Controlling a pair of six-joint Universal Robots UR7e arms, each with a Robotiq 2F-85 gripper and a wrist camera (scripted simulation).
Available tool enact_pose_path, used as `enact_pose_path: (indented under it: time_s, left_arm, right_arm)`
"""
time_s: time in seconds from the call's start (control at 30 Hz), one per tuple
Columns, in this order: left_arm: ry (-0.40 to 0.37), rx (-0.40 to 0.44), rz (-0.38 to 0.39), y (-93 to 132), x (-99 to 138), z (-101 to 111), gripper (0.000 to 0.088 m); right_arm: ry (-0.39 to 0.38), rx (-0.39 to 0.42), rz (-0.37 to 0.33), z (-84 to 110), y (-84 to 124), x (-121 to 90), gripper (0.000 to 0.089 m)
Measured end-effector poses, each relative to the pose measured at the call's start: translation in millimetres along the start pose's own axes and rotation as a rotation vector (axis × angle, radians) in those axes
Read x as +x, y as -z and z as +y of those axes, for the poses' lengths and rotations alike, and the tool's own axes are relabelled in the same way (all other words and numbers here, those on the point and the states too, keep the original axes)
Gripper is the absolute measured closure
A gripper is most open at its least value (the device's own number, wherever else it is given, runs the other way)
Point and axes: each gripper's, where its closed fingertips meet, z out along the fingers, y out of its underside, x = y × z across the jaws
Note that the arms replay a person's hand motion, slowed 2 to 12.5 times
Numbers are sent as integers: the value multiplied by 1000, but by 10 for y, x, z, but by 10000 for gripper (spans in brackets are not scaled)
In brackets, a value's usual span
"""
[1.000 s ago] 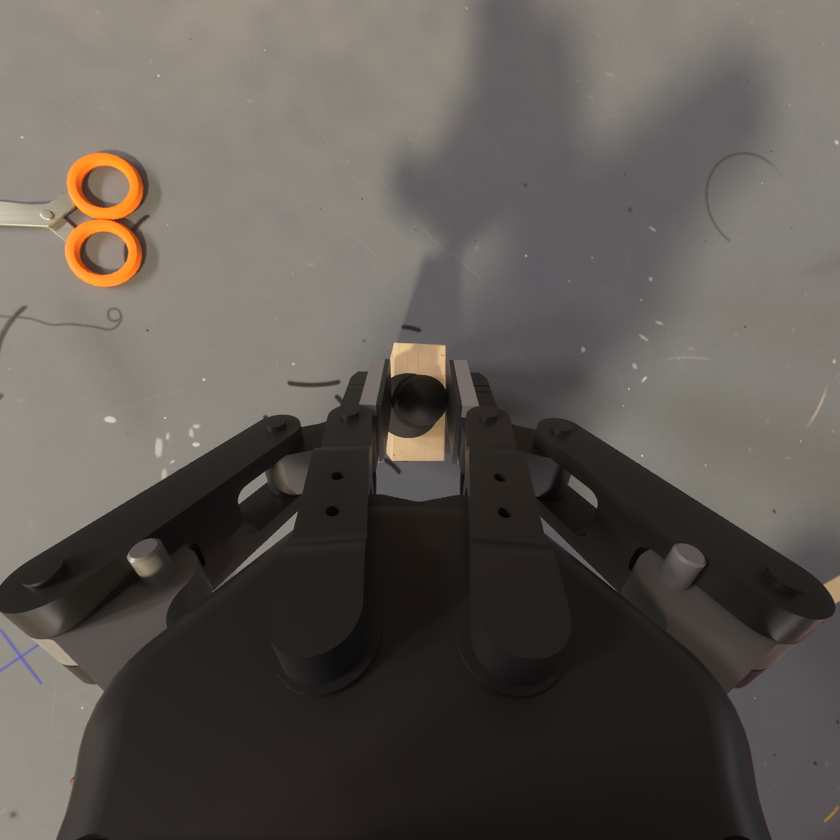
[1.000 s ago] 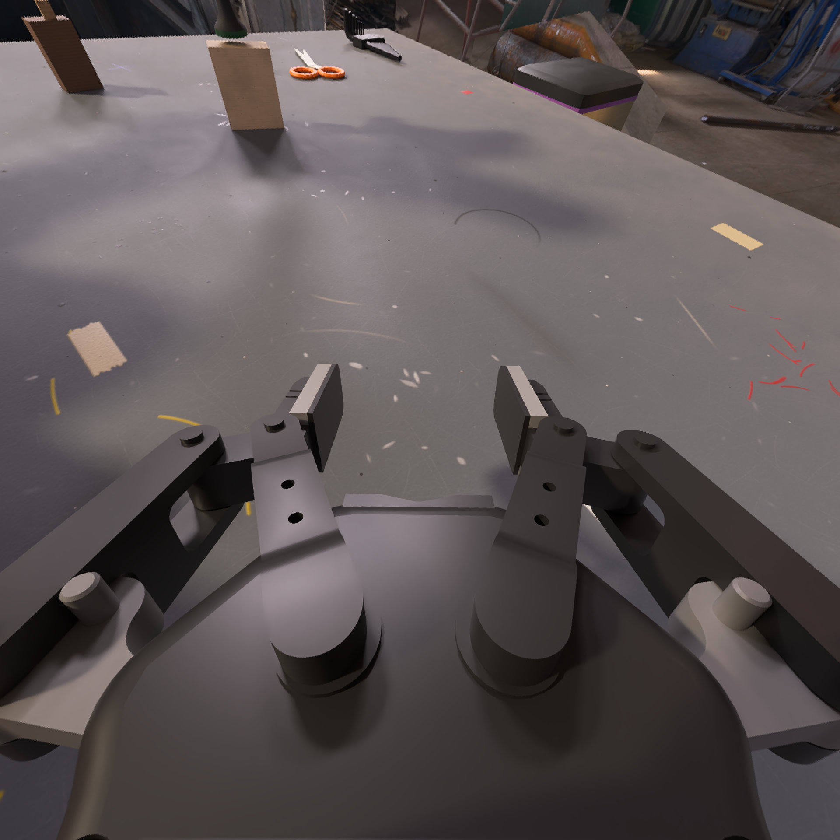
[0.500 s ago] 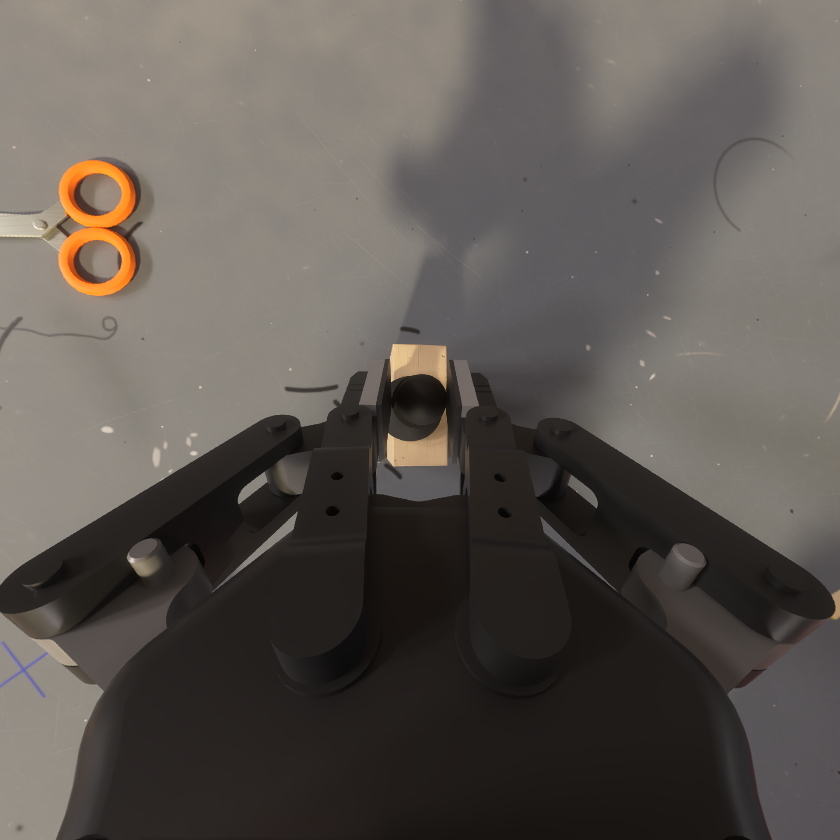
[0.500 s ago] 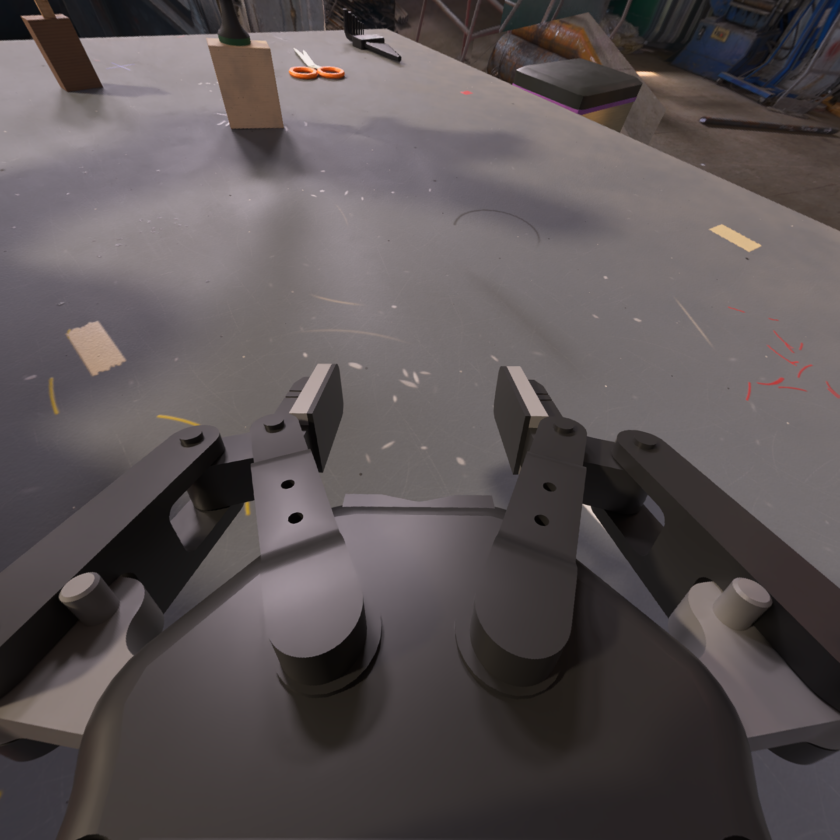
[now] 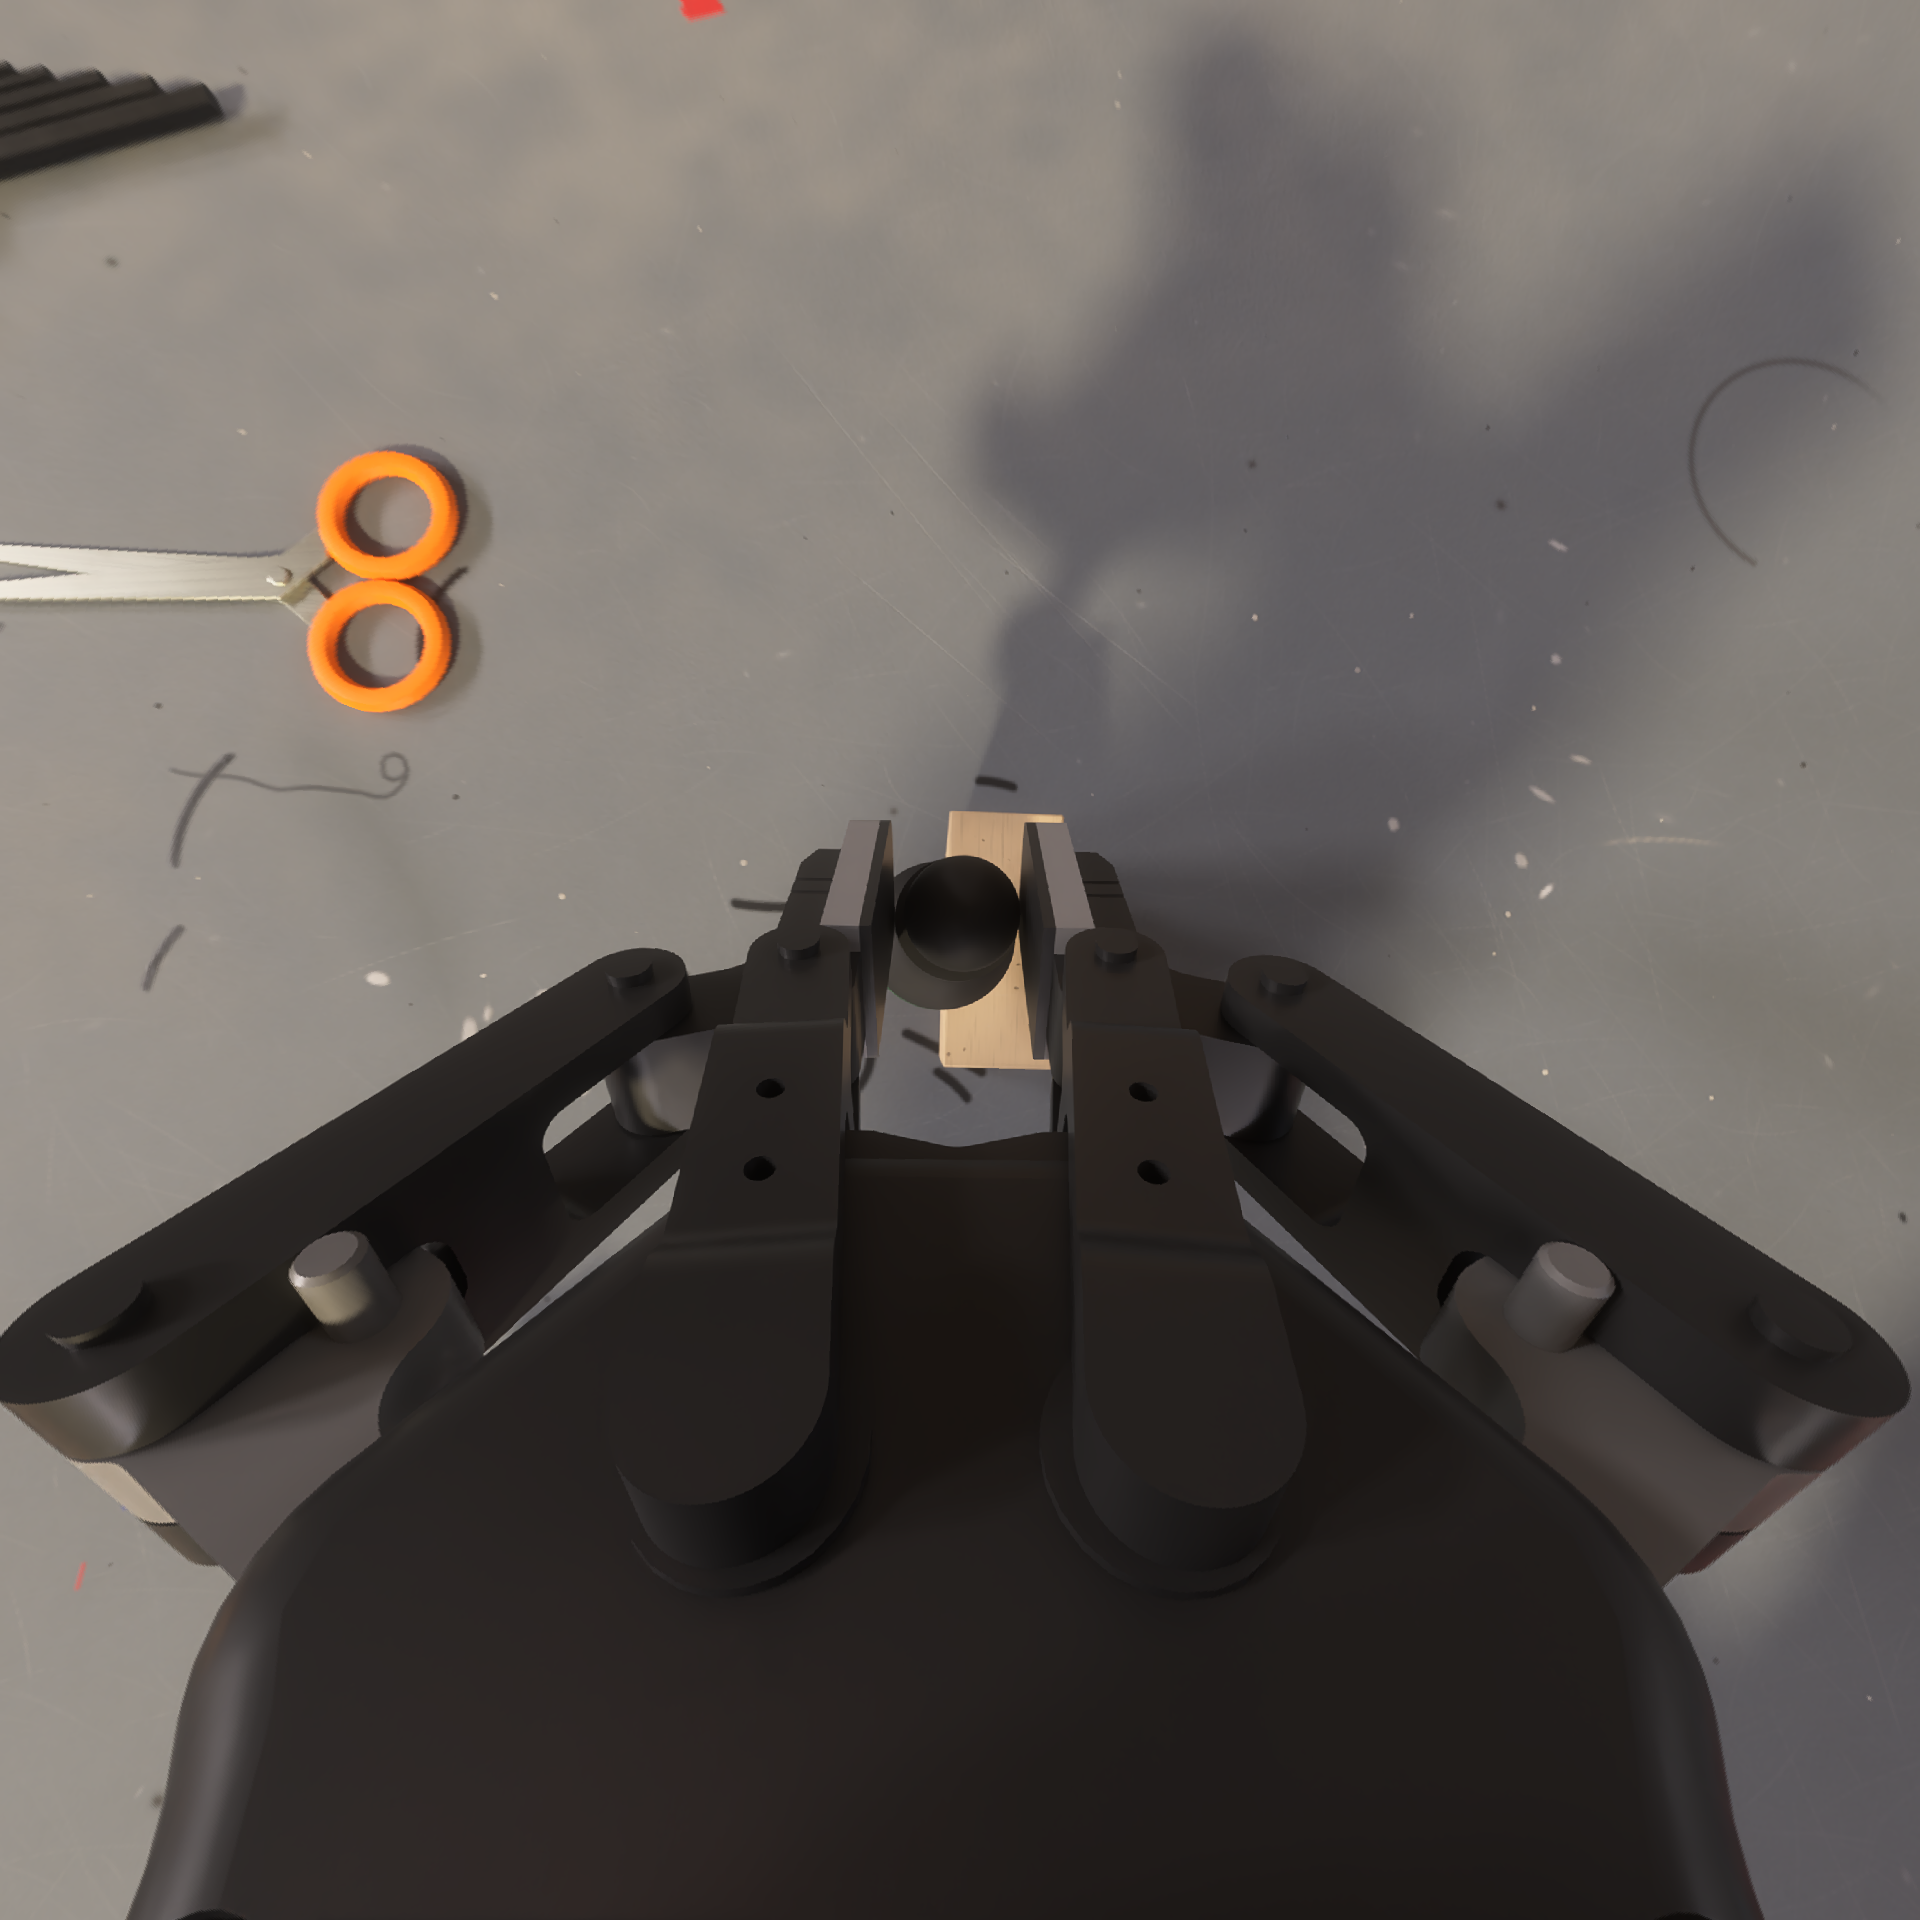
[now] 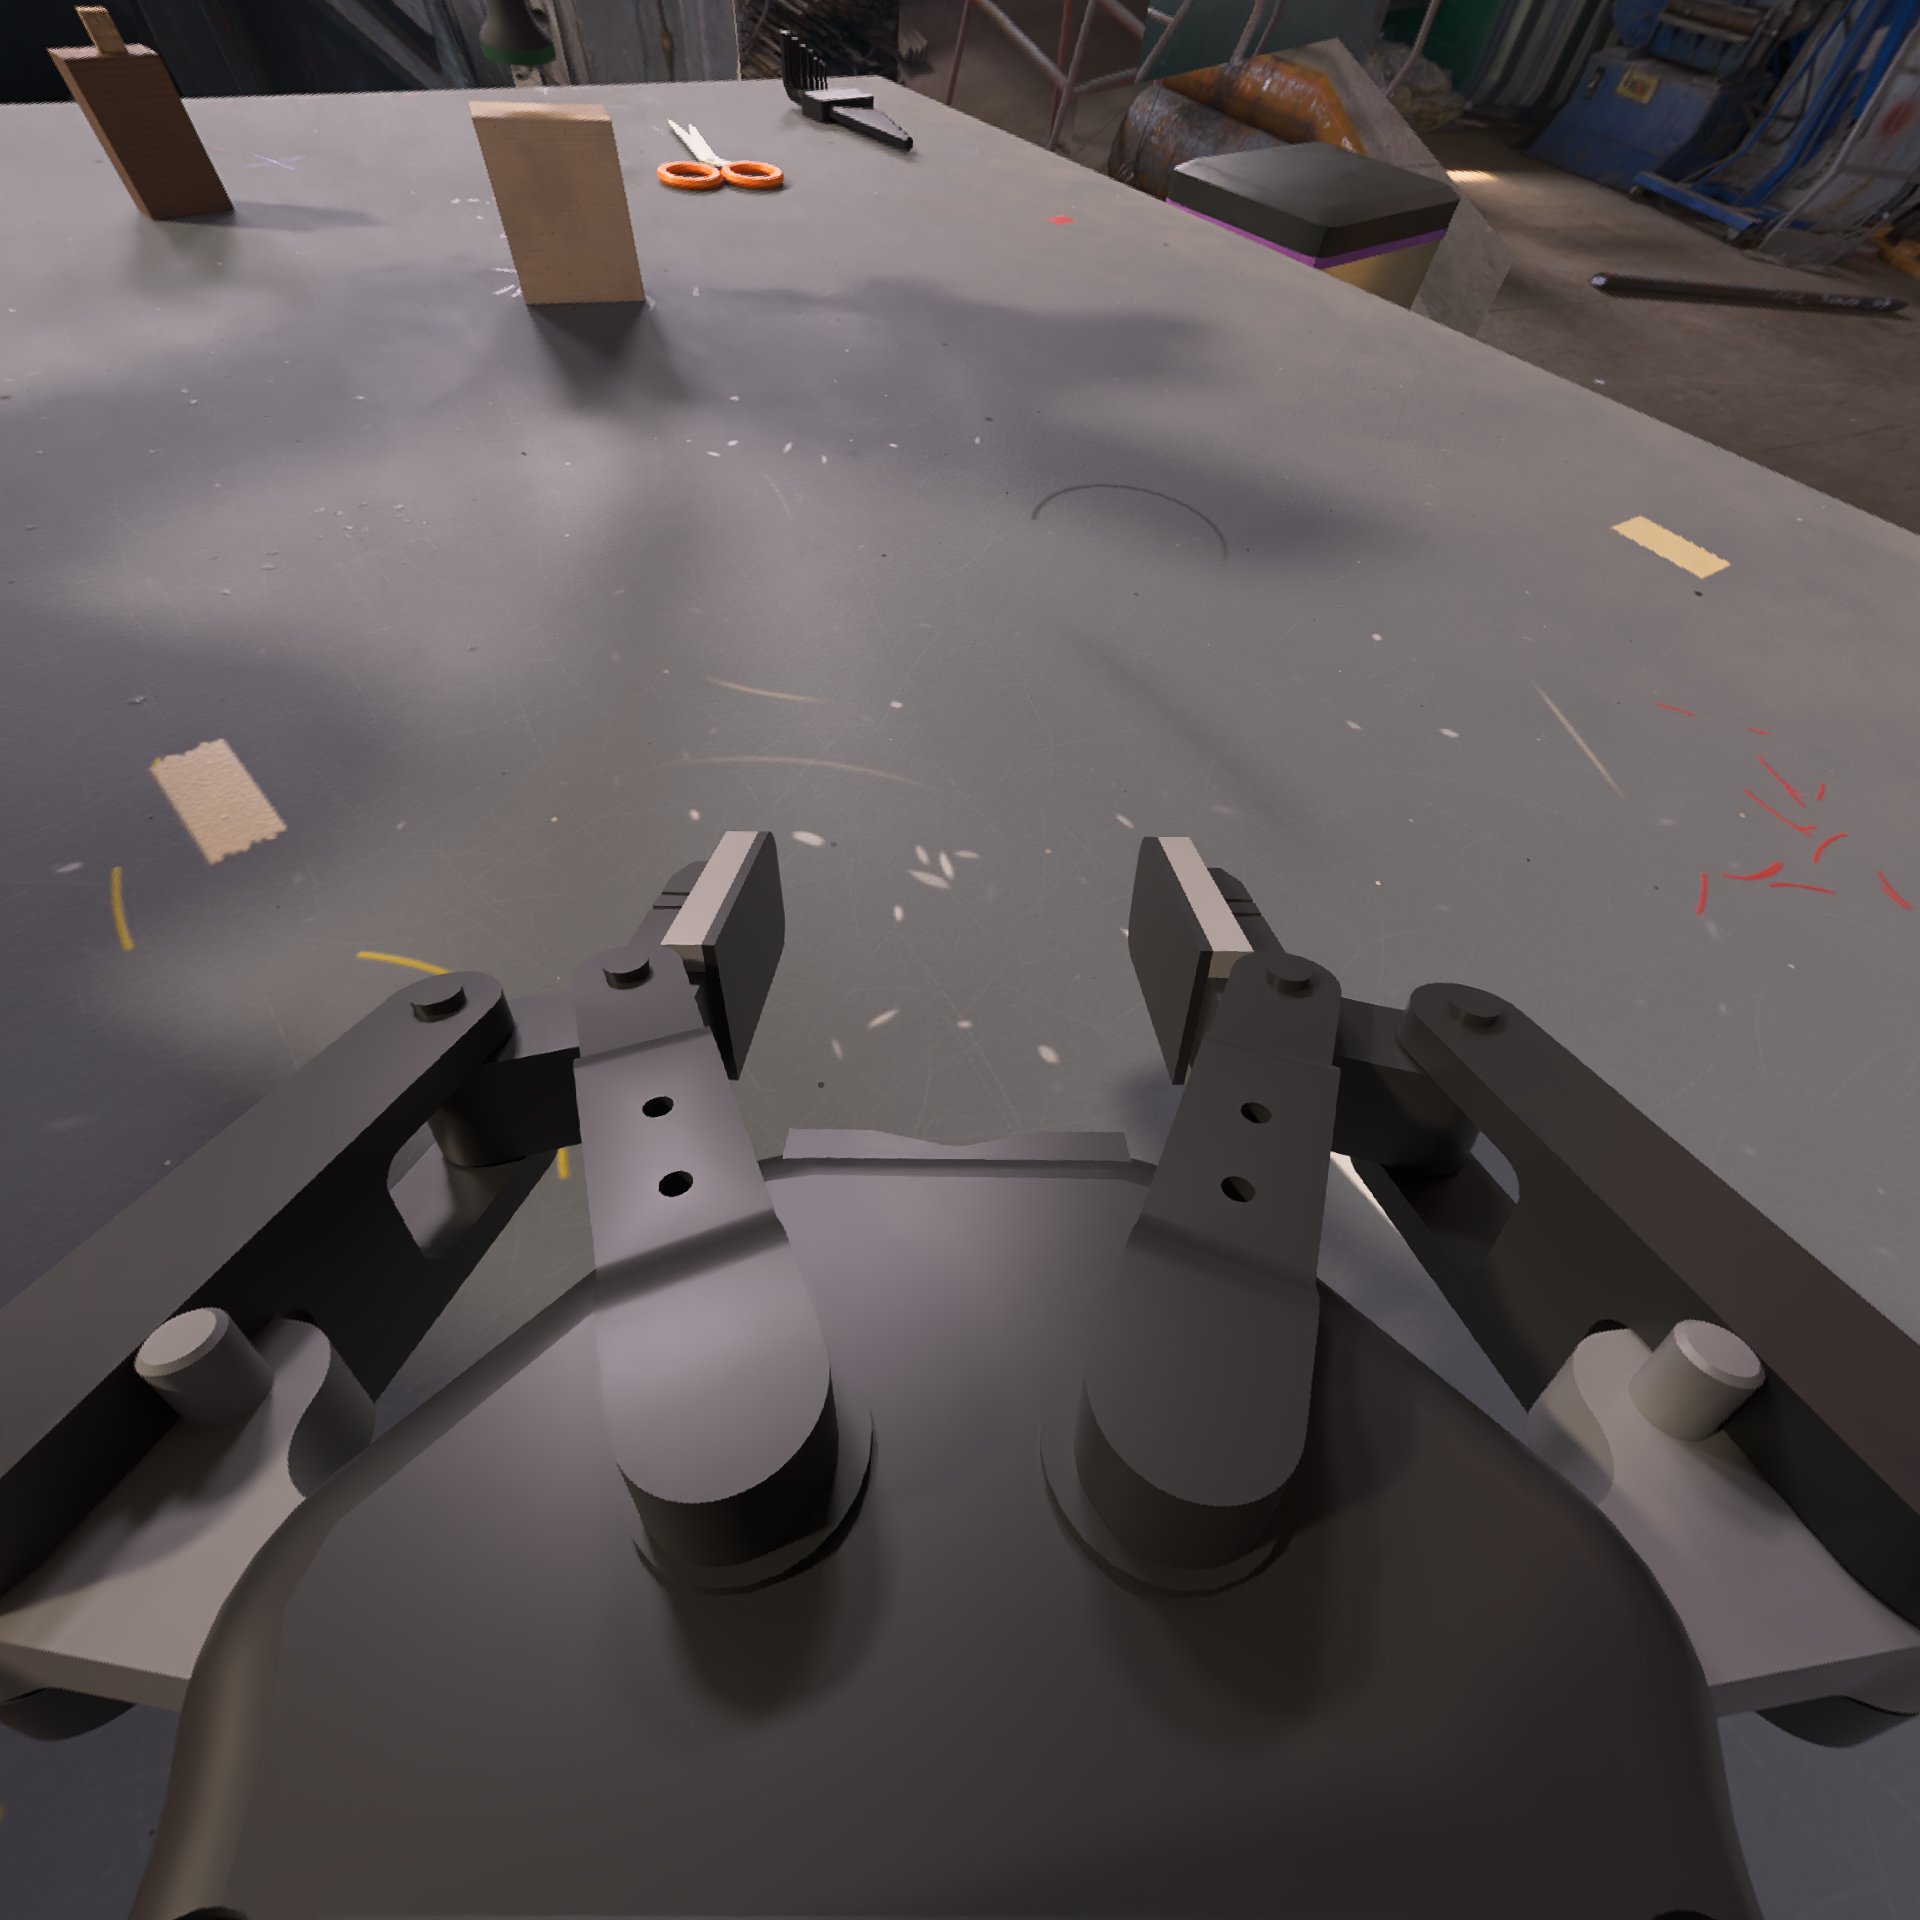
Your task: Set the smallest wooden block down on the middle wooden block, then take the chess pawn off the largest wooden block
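Note:
My left gripper (image 5: 956, 904) is shut on the black chess pawn (image 5: 954, 920) and holds it above the largest, pale wooden block (image 5: 987, 1029), which shows below, offset to the right. In the right wrist view the pale block (image 6: 561, 203) stands upright at the far left with the pawn's base (image 6: 511, 36) hanging clear above its top. Farther left stands the darker middle block (image 6: 140, 135) with the smallest block (image 6: 101, 29) on it. My right gripper (image 6: 951, 914) is open and empty over bare table.
Orange-handled scissors (image 5: 379, 582) lie left of the pale block; they also show in the right wrist view (image 6: 720, 171). A black toothed tool (image 6: 847, 109) lies near the table's far edge. A black-topped box (image 6: 1314, 208) stands beyond the table's right edge.
My left gripper has risen with the pawn, lifting it off the pale block and shifting slightly left of it. The right gripper has not moved.

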Motion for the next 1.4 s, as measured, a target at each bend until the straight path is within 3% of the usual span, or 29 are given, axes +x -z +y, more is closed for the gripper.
enact_pose_path:
  time_s: [0.43, 0.87, 1.4]
  left_arm:
    - [56, 100, -32, 384, -195, -154, 661]
    - [54, 174, -63, 765, -273, -250, 661]
    - [-40, 232, -129, 1272, -172, -458, 661]
  right_arm:
    - [9, 2, -1, -15, 5, -14, 295]
    - [14, 15, 4, -50, 25, -17, 296]
    - [13, 24, 10, -65, 39, -5, 298]
